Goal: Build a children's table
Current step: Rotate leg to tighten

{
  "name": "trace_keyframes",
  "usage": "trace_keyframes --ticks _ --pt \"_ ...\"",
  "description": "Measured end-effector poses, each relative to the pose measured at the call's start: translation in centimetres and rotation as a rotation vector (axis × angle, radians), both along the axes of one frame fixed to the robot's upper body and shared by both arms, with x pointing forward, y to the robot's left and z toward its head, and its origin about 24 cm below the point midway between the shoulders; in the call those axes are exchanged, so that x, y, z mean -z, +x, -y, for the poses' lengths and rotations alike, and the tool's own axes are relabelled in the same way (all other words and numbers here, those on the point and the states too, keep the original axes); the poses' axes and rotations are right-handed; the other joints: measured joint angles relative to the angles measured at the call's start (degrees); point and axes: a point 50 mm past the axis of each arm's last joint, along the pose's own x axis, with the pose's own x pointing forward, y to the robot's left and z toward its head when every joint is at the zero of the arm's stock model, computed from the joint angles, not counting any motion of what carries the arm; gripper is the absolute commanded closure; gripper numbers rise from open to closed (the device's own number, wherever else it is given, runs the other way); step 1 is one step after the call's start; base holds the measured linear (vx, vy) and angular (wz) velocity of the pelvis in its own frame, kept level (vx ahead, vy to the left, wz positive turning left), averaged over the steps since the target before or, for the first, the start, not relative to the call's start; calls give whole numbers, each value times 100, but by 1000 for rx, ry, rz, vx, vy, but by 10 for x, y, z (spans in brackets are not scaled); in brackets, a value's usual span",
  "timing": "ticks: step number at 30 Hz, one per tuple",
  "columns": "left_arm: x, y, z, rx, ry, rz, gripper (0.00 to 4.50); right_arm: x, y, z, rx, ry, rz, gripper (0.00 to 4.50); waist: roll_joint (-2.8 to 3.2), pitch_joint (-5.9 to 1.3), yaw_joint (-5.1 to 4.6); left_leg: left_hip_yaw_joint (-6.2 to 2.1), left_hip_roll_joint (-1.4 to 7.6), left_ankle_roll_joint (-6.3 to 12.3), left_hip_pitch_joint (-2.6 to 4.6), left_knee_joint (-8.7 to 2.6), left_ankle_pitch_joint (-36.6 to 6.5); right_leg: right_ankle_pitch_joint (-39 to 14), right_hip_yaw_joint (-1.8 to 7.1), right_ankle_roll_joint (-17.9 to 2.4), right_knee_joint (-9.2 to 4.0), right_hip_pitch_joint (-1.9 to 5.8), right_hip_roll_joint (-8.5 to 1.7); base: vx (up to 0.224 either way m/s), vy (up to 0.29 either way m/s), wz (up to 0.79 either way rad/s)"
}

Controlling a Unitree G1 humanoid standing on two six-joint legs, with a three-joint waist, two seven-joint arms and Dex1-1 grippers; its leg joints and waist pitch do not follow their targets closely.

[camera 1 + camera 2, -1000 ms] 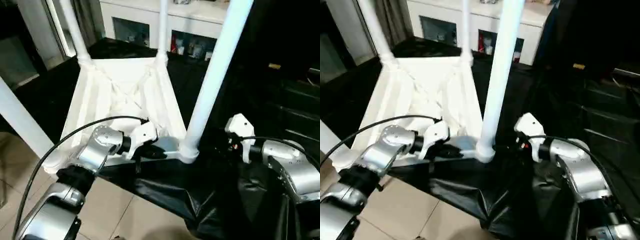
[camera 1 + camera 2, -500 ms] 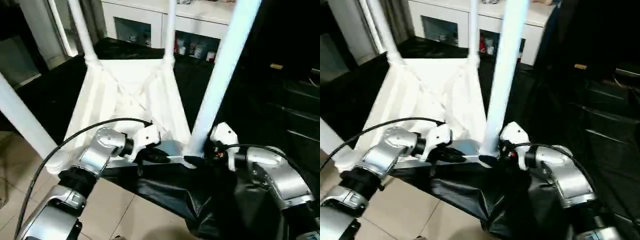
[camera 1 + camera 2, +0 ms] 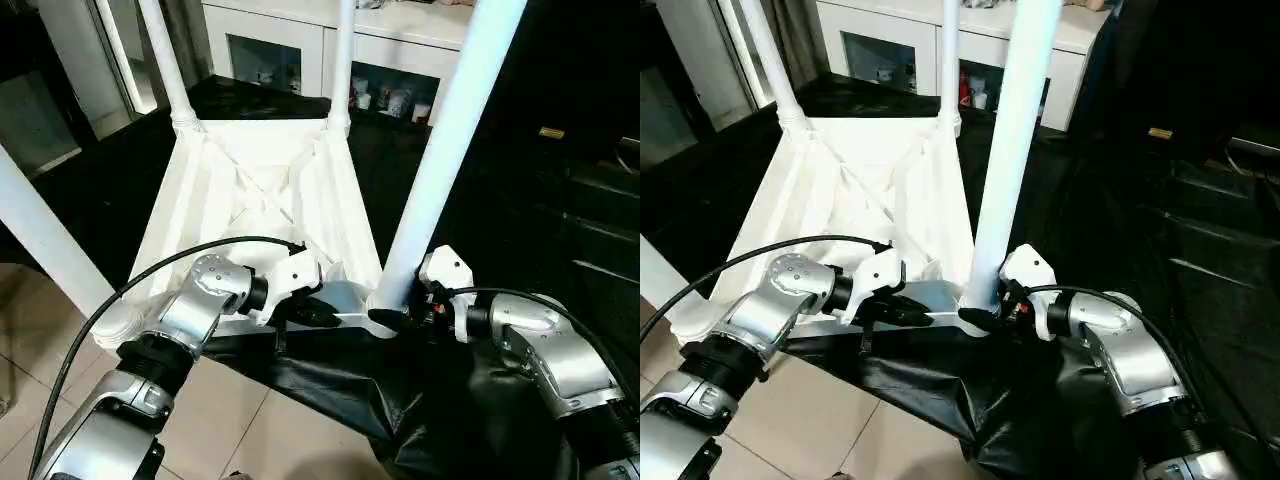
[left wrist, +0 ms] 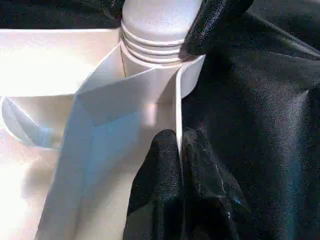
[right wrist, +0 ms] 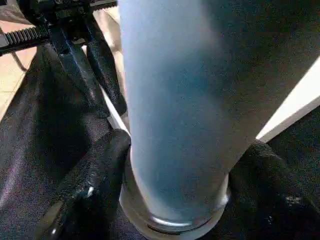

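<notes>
1. The white plastic children's table [image 3: 265, 205] lies upside down on a black glossy plastic sheet [image 3: 330, 395], its ribbed rectangular underside facing up.
2. Four long, smooth white tubular legs stand up from the corner sockets, so the build looks nearly complete. What is likely left is seating the near leg [image 3: 440, 150] fully and turning the table upright.
3. The left gripper [image 4: 180, 150] has its two black fingers pressed together on the thin white rim of the table, just beside the near leg's socket [image 4: 160, 45].
4. The right gripper [image 5: 172, 175] has its textured black fingers spread around the base of the near leg, one on each side, touching it just above the ringed collar.
5. A white cabinet with glass doors [image 3: 330, 55] stands beyond the table's far edge.
</notes>
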Motion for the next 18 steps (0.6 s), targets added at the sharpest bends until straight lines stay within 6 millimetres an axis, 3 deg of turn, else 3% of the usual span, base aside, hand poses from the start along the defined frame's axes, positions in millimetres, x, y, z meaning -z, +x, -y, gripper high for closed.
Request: trace_keyframes --ticks 14,18 --pt "1 1 -2 -34 3 -5 450 4 3 -4 52 28 4 187 0 0 -45 -1 1 -1 4 5 0 2 0 -2 8 0 2 0 0 0" --pt "5 16 19 -197 -4 32 450 15 16 -6 362 90 25 189 19 -11 -83 0 -2 -3 27 11 1 12 4 -11 4 23 1 0 0 0"
